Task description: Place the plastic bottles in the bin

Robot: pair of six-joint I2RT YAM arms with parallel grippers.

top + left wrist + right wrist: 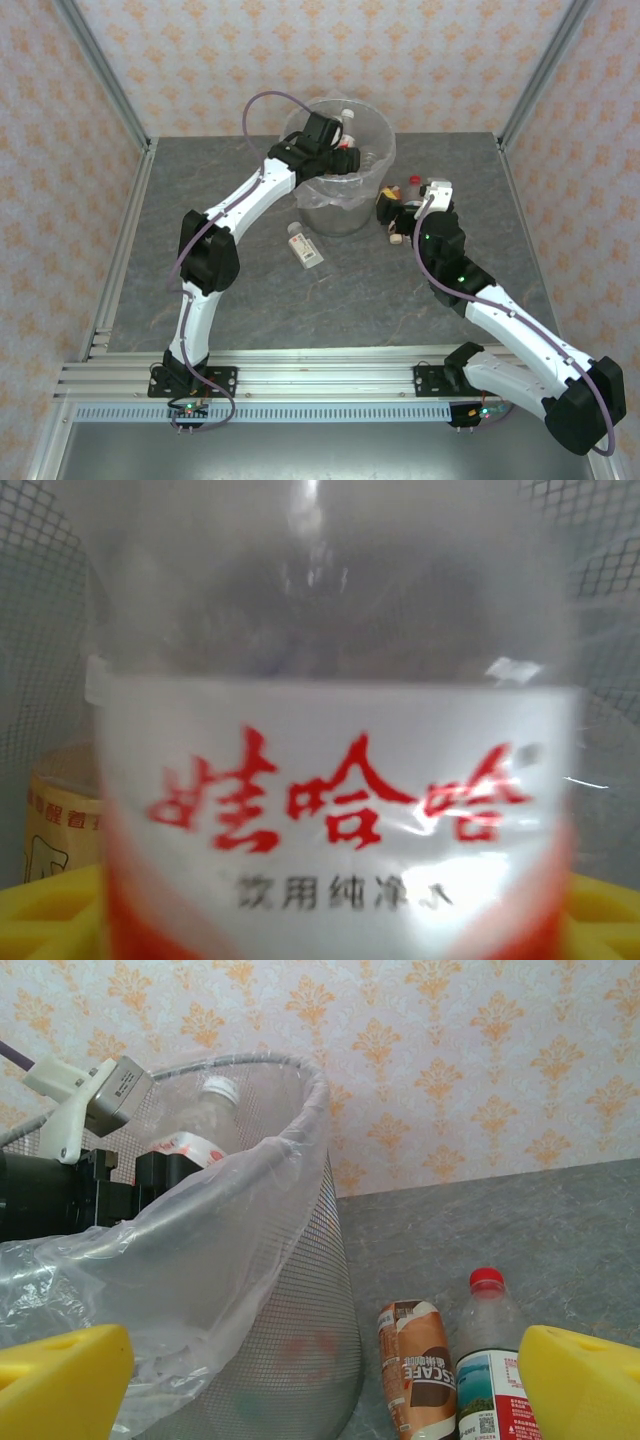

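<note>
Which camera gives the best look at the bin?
Top external: the bin shows its round rim, bag liner and front wall from above. Right wrist shows one mesh side and the bag edge. Left wrist shows scraps of mesh behind the bottle in the left end effector.

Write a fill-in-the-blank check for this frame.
1. The left gripper holds a Wahaha water bottle over the ____.
2. The right gripper is ____, not shut.
3. The clear bottle beside the Nescafe bottle has a ____ cap.
Missing words: bin; open; red.
</note>
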